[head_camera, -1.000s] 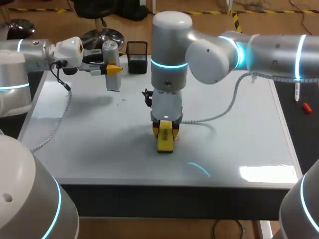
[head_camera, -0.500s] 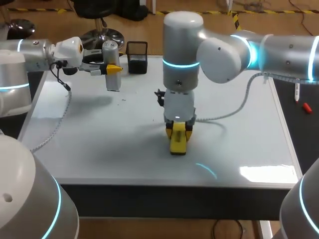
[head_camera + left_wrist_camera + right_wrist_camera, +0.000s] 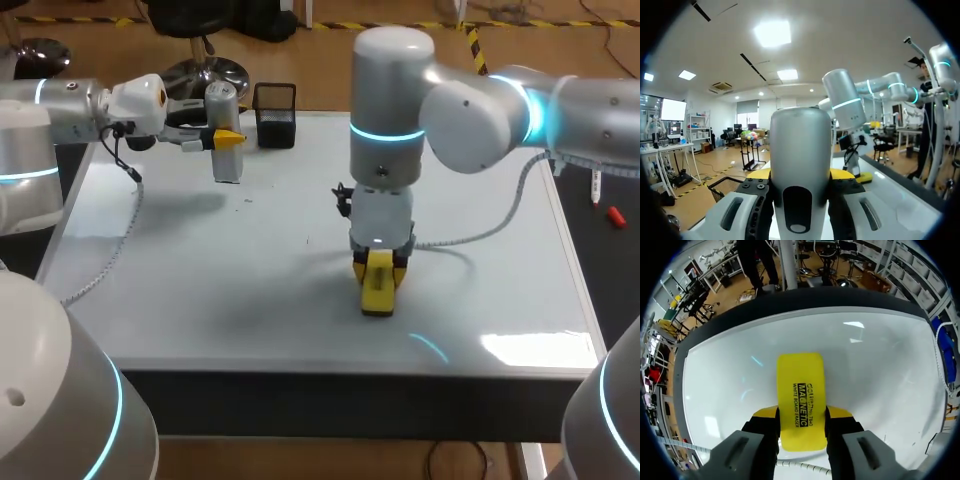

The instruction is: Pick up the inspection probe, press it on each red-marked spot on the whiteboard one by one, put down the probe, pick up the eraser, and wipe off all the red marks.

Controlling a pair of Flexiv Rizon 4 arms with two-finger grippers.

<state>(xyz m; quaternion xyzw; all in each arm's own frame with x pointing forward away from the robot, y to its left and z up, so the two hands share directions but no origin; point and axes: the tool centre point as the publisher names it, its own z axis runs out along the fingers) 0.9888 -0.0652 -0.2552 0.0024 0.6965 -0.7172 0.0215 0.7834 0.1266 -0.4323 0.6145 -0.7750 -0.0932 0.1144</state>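
Grips eraser [image 3: 378,285] in right gripper [image 3: 382,262], flat on whiteboard [image 3: 200,260], slid rightward since a second ago. Holds probe [image 3: 226,165] clamped in left gripper [image 3: 228,140], rear left, unmoved. Indicates wiping under way.

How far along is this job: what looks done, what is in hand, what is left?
Done, apparently: no red marks show on the whiteboard. In hand: the right gripper holds the eraser against the board; the left gripper holds the probe above the far edge. Left: setting the probe down, plus any marks hidden under the arm.
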